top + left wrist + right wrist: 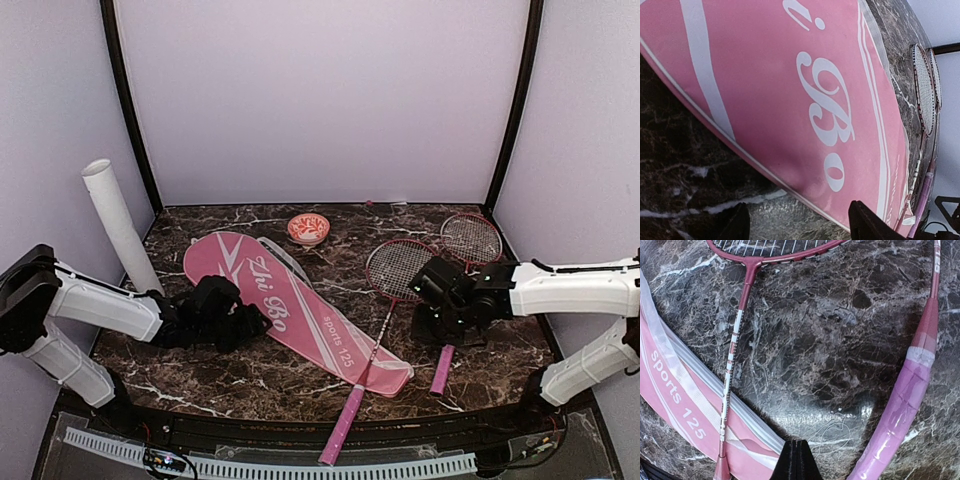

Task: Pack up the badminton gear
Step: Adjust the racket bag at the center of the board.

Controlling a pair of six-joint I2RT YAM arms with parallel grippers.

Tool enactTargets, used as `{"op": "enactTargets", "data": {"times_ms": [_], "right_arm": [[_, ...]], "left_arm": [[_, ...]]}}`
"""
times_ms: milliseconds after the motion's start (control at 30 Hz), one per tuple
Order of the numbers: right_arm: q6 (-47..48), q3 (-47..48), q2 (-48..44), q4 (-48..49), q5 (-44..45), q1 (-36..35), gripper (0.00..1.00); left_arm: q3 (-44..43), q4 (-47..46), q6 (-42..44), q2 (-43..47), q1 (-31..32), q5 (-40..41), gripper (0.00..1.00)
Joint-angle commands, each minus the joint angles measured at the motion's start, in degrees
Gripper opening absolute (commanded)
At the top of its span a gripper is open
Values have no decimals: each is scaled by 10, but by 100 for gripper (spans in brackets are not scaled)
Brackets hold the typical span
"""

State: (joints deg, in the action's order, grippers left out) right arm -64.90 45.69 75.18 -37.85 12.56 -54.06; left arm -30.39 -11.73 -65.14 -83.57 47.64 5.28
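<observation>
Racket cover (300, 315) lies flat at centre, rackets (400, 268) at its three o'clock; left gripper (797, 220) gapes empty over its edge, right gripper (796, 460) is closed on nothing (opening the cover seems the step in hand; next, a pinch on that edge).

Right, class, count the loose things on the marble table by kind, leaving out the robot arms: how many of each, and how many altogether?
Rackets: 2
Racket cover: 1
Tube: 1
Bowl: 1
Total: 5
</observation>
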Motion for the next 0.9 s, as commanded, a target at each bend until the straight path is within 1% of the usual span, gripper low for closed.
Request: {"op": "enactTargets", "data": {"times_ms": [0, 167, 333, 467, 500, 600, 667, 700, 767, 867], "right_arm": [[59, -8, -13, 24, -14, 19, 0], [73, -15, -16, 37, -22, 30, 0], [73, -24, -20, 58, -42, 34, 0], [69, -30, -20, 78, -89, 31, 0], [63, -34, -23, 83, -97, 28, 4], [27, -53, -38, 102, -114, 6, 21], [-2, -56, -43, 114, -118, -19, 30], [-15, -56, -41, 120, -118, -33, 34], [-39, -52, -24, 137, -118, -57, 37], [-63, -31, 15, 155, -111, -86, 40]], "left_arm": [[-16, 38, -71, -18, 13, 22, 67], [-43, 42, -78, -56, 14, 14, 66], [-60, 37, -88, -94, 15, 11, 62], [-64, 36, -91, -110, 15, 12, 50], [-64, 35, -91, -115, 15, 14, 46], [-61, 27, -94, -122, 15, 18, 32], [-60, 25, -94, -123, 15, 20, 25], [-60, 26, -93, -122, 14, 21, 24], [-57, 26, -90, -120, 14, 25, 20], [-51, 25, -88, -116, 15, 30, 15]]}}
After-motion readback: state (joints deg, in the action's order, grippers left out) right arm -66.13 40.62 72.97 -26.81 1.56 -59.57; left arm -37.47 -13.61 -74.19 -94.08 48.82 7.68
